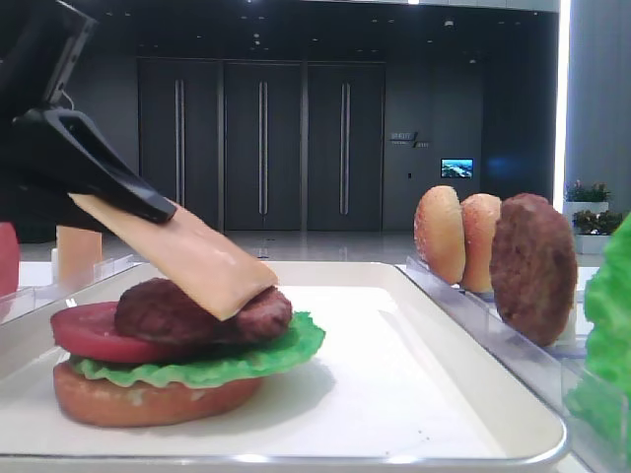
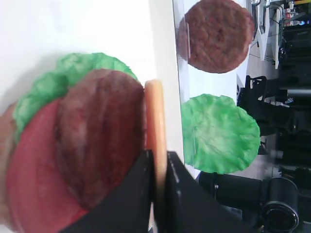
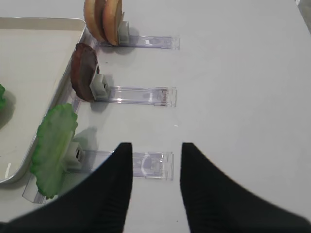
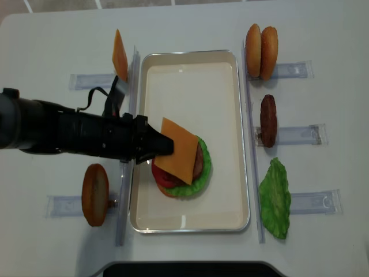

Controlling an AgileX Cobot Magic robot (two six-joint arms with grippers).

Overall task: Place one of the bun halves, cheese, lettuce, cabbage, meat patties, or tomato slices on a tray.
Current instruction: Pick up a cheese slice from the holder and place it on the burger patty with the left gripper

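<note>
My left gripper (image 4: 164,144) is shut on one edge of a pale-orange cheese (image 4: 180,149) slice. The slice slopes down from the fingertips (image 1: 148,202), and its low edge rests on the meat patty (image 1: 177,310) topping a stack on the cream tray (image 4: 190,81). Under the patty lie a tomato slice (image 1: 84,330), lettuce (image 1: 246,360) and a bun half (image 1: 148,399). The left wrist view shows the cheese (image 2: 155,116) edge-on between the shut jaws, beside the patty (image 2: 102,136). My right gripper (image 3: 155,155) stands open and empty above the table, right of the tray.
Clear racks flank the tray. On the right stand two bun halves (image 4: 261,43), a patty (image 4: 268,120) and a lettuce leaf (image 4: 275,197). On the left stand another cheese slice (image 4: 119,55) and a bun half (image 4: 95,194).
</note>
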